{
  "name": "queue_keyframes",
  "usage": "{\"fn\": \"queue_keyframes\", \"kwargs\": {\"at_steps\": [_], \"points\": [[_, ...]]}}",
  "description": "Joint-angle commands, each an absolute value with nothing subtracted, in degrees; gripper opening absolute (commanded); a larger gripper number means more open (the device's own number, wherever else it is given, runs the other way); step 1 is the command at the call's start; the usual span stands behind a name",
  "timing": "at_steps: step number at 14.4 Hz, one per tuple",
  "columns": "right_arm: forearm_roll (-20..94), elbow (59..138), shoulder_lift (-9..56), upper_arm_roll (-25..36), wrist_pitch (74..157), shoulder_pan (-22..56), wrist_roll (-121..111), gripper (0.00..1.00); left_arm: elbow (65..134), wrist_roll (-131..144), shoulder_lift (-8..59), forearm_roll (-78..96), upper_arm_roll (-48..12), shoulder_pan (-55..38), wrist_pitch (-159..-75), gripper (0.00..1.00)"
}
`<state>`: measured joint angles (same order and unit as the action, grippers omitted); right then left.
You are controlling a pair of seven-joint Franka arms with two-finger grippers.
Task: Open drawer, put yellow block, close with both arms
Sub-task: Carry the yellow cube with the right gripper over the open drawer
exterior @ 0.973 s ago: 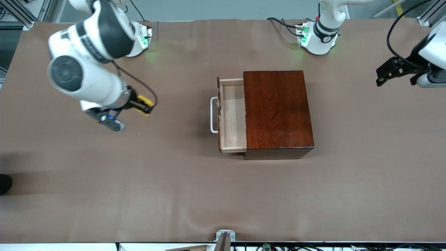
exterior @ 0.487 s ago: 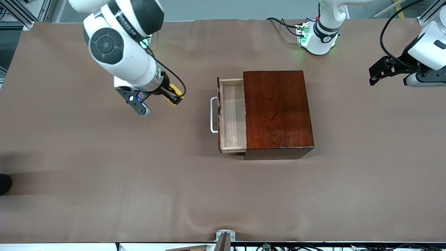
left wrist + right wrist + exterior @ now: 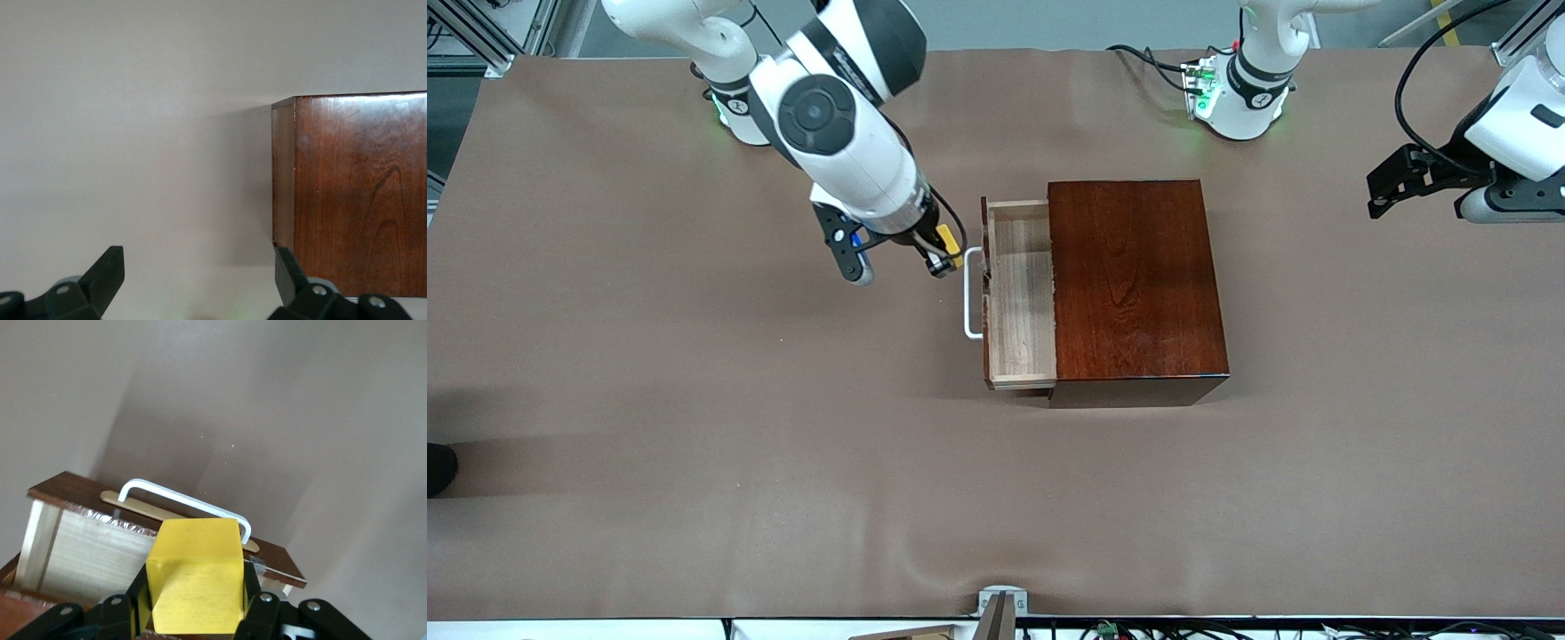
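The reddish-brown wooden box [image 3: 1134, 284] stands mid-table with its drawer [image 3: 1021, 298] pulled out toward the right arm's end. The pale tray is bare inside, and its white handle [image 3: 970, 293] faces that end. My right gripper [image 3: 941, 252] hangs in the air just beside the handle, shut on the yellow block [image 3: 949, 240]. In the right wrist view the yellow block [image 3: 195, 577] sits squarely between the fingers, with the handle [image 3: 183, 499] and the drawer [image 3: 100, 553] beneath. My left gripper [image 3: 1385, 188] waits open near the left arm's end; its wrist view shows the box [image 3: 353, 193].
Brown cloth [image 3: 694, 462] covers the table. A small metal bracket [image 3: 1000, 606] sits at the table edge nearest the camera. Black cables [image 3: 1423, 80] trail near the left arm.
My right arm has carried the yellow block from the right arm's end of the table to the drawer handle. The left gripper shifted slightly, then held still.
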<state>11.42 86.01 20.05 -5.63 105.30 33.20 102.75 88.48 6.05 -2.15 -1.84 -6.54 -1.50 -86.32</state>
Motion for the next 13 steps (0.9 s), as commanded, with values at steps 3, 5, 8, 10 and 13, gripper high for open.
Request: {"fn": "queue_keyframes", "kwargs": {"at_steps": [3,5,8,10,13], "points": [[12.57,83.94,25.39,-4.92,112.05,37.08,113.01,0.00,89.91,5.19,-3.43,-0.70,-6.77,-1.05,-86.66,1.00],[12.31,82.98,27.76,-4.92,113.37,38.84,114.60,0.00,89.91,5.19,-3.52,-0.70,-6.77,-1.05,-86.66,1.00],[12.30,81.04,30.32,-4.92,114.52,39.99,117.77,0.00,90.00,5.10,-3.78,-0.70,-6.77,-0.97,-86.31,1.00],[12.39,80.95,30.41,-4.92,114.43,40.52,118.04,0.00,90.09,5.10,-3.87,-0.62,-6.77,-0.88,-86.31,1.00],[12.04,80.95,30.58,-4.92,114.34,40.52,124.97,0.00,90.44,5.10,-3.87,-0.70,-6.77,-0.97,-86.31,1.00]]}}
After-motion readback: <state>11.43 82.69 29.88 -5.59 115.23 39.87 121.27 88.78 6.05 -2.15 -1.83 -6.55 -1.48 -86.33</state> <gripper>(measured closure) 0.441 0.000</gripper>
